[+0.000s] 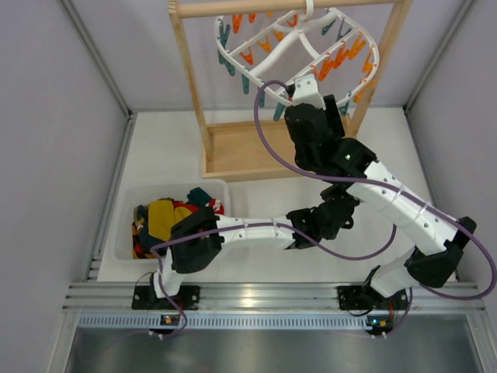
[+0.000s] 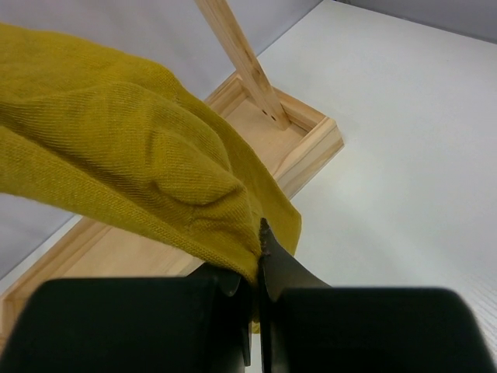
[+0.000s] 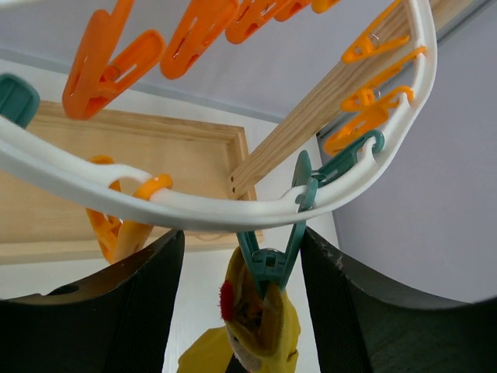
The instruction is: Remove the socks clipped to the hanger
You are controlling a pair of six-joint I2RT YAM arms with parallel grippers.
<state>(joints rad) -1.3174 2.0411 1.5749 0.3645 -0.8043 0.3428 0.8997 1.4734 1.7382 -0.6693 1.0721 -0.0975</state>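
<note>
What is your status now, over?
Left gripper shut on mustard sock. Right gripper open, astride teal peg gripping yellow sock. Nothing in the way.

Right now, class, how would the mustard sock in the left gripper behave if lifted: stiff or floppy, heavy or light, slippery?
Probably floppy: the mustard sock folds and drapes from the left gripper. Likely light, since one small pinch holds it. Its knit looks grippy, unlikely to slip.

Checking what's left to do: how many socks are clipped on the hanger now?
1: a yellow sock in the teal peg on the hanger rim, between the fingers of the open right gripper. The top view shows no others, but the arm may hide some.
</note>
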